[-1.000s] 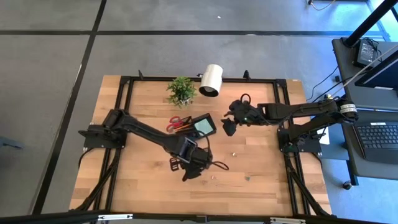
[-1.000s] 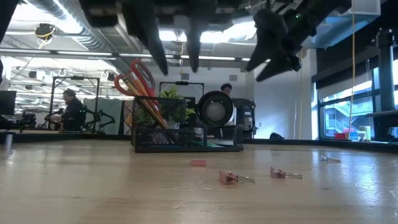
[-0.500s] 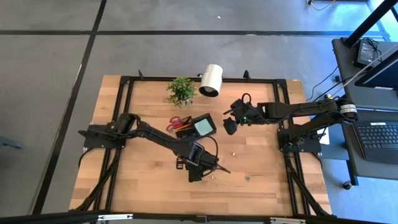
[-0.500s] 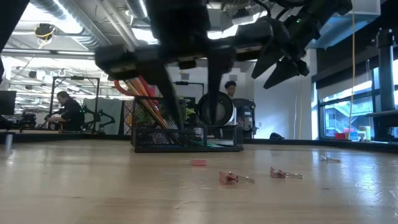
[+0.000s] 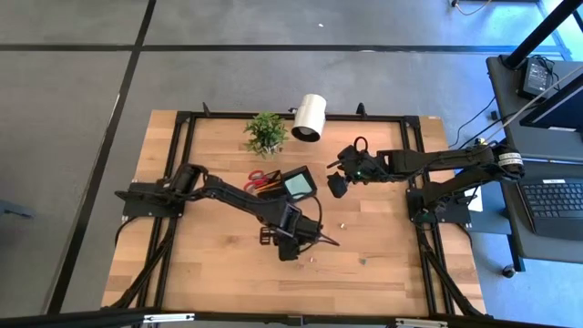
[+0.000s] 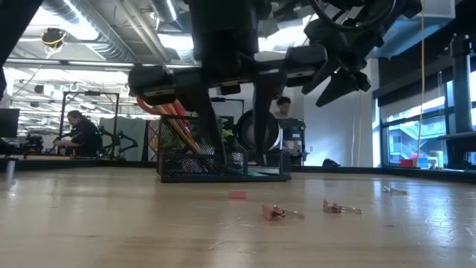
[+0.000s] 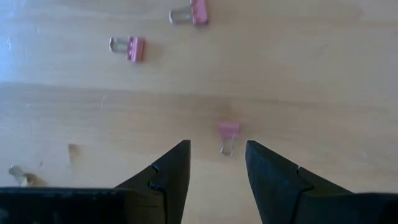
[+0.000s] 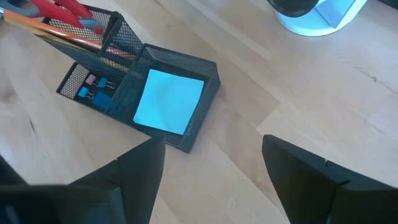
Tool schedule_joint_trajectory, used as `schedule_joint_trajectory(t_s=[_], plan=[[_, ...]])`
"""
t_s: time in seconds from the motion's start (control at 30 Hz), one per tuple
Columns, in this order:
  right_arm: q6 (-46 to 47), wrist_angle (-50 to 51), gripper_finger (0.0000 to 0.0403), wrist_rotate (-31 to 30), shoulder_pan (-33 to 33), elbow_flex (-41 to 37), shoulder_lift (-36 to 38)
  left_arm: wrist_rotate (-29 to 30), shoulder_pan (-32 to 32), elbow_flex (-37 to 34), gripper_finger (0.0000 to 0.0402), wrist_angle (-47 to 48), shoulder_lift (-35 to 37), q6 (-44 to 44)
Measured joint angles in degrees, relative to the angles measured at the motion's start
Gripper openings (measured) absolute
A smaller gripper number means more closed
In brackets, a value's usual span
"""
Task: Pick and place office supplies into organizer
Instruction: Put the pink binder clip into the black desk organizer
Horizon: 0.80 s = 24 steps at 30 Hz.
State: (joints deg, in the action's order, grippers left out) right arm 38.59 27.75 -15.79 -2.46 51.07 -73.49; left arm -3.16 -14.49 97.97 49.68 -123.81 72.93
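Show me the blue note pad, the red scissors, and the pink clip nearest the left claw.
blue note pad [image 8: 169, 101], right wrist view, middle of its top sheet
red scissors [image 5: 260, 176], high view, on the handles
pink clip [image 7: 229, 129], left wrist view, on its pink body

On the bench [image 5: 200, 273] we record the organizer [image 5: 287, 185] near the middle toward the back, with the note pad [image 8: 169, 101] lying in one compartment, small clips [image 8: 93, 93] in the next, and the scissors [image 5: 262, 178] and pencils [image 8: 68, 38] leaning out of its left end; the plant [image 5: 266, 133] and the lamp [image 5: 311, 117] stand behind it at the back edge. In front of the organizer we list four loose clips on the bench: one [image 7: 228, 133] lying just ahead of the gap in the left tool [image 7: 217, 171], three others [image 7: 129, 47] [image 7: 190, 12] farther off. The right tool [image 5: 335, 179] hangs above the bench just right of the organizer, well apart from the left.
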Motion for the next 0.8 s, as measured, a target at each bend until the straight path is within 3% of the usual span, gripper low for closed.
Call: schedule_joint_trajectory(t_s=[0.8], plan=[[0.0,0.85,0.0272,0.02,0.02,0.0,0.0,0.79,-0.84,0.24,0.0143,-1.18,-4.51,-4.76]])
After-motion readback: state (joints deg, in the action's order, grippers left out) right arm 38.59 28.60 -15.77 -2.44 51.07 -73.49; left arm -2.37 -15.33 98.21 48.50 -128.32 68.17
